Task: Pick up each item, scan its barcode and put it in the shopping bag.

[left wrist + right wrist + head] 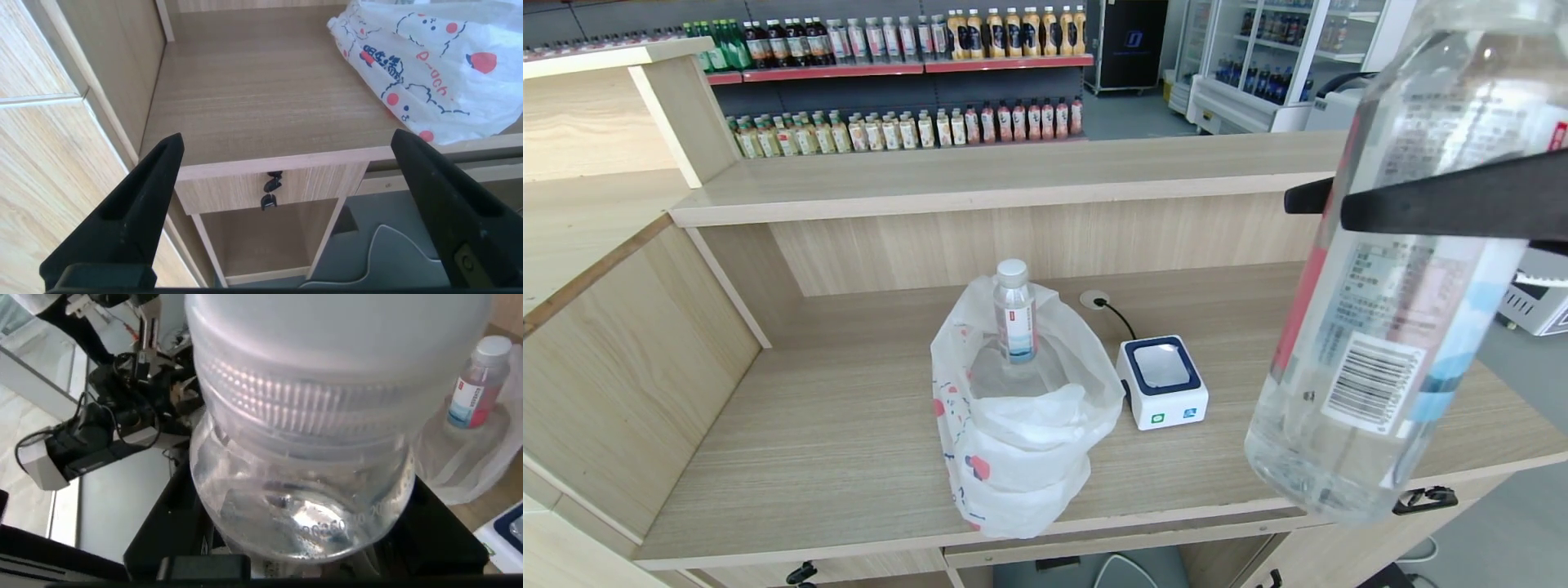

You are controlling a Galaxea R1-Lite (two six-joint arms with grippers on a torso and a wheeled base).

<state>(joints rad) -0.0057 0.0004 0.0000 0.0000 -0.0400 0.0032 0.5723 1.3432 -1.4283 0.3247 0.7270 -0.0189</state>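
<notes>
On the right, close to the head camera, the right hand [1413, 204] grips the big bottle [1388, 327]. Its black fingers are closed around the bottle's body. The big bottle is clear, tilted and held up in the air. Its barcode [1368, 380] faces the head camera.

In the middle of the worktop [833, 425] sits the bag [1013, 433]. It is white with red and blue pictures, and its mouth is open. A small bottle [1015, 314] with a white cap stands upright in it.

Just beside the bag, on the robot's right, is the scanner [1162, 381], a white box with a dark blue frame on top. A black cable [1117, 317] runs from it to a hole in the worktop.

The left hand [288, 143] is open, with its fingers wide apart and nothing in it. It hangs in front of the worktop, apart from the bag.

Behind the worktop are shelves [890, 69] of drinks.
</notes>
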